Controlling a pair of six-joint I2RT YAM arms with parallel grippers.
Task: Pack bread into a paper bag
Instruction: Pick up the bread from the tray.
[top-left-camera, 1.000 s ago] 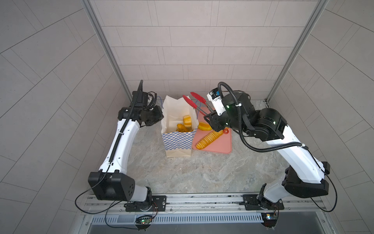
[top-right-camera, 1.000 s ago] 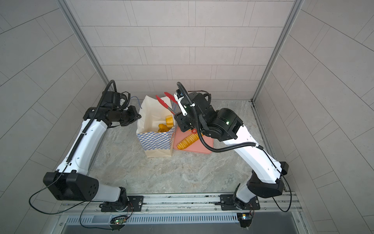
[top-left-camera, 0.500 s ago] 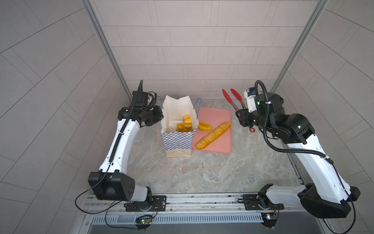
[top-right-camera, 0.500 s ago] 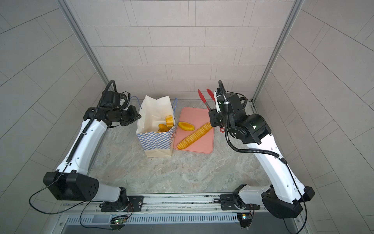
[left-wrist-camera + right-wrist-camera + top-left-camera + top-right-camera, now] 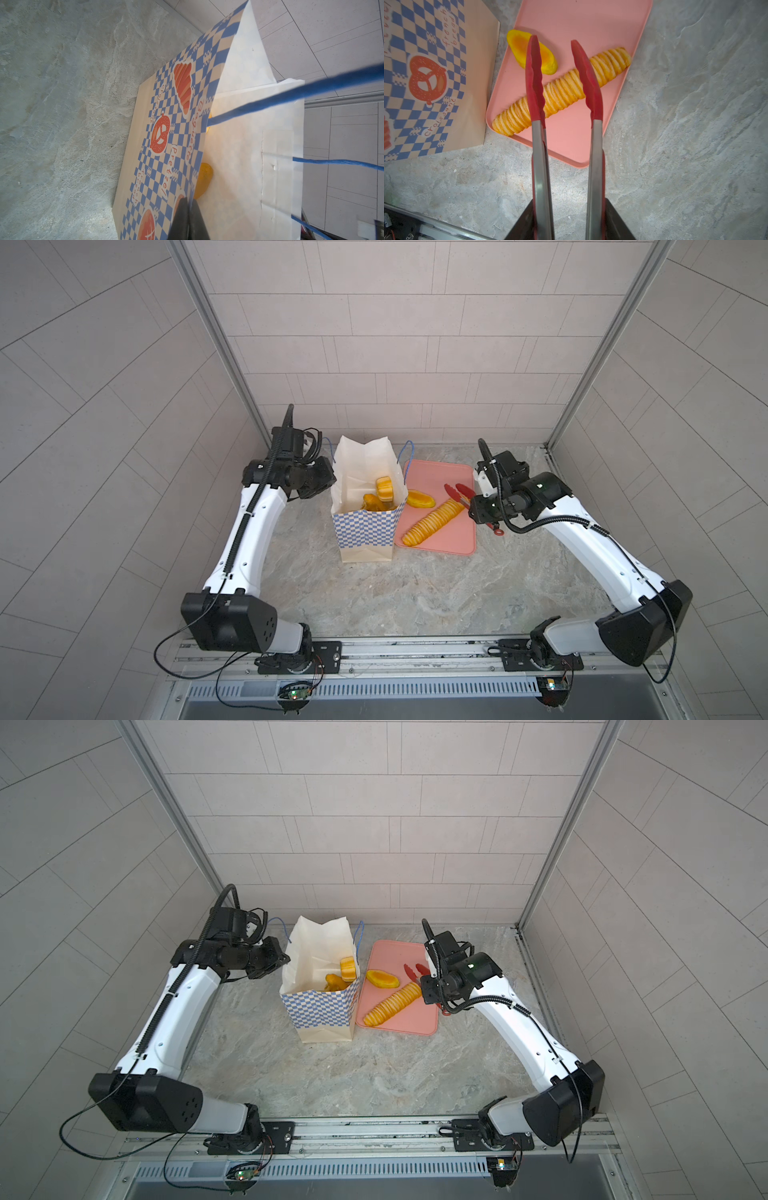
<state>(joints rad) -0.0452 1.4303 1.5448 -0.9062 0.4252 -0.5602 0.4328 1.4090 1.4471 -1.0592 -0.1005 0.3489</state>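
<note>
the long baguette on the pink tray could pivot or slip if the tongs pinched it off-centre; its glossy ridges likely gave the wavy red tips little bite. right gripper clasped the steel handles, tips spread above it. an oval roll lay beside. left gripper clamped the thin bag by its rim; a bump might crumple it. other bread sat inside.

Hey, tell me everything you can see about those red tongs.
The red-tipped metal tongs have two silvery arms ending in scalloped red tips, with a red loop at the hinge end. They stand spread open, clamped around both arms by the right gripper. They reach over the flat pink tray, tips above the long ridged yellow baguette. Whether they touch it is unclear.
</note>
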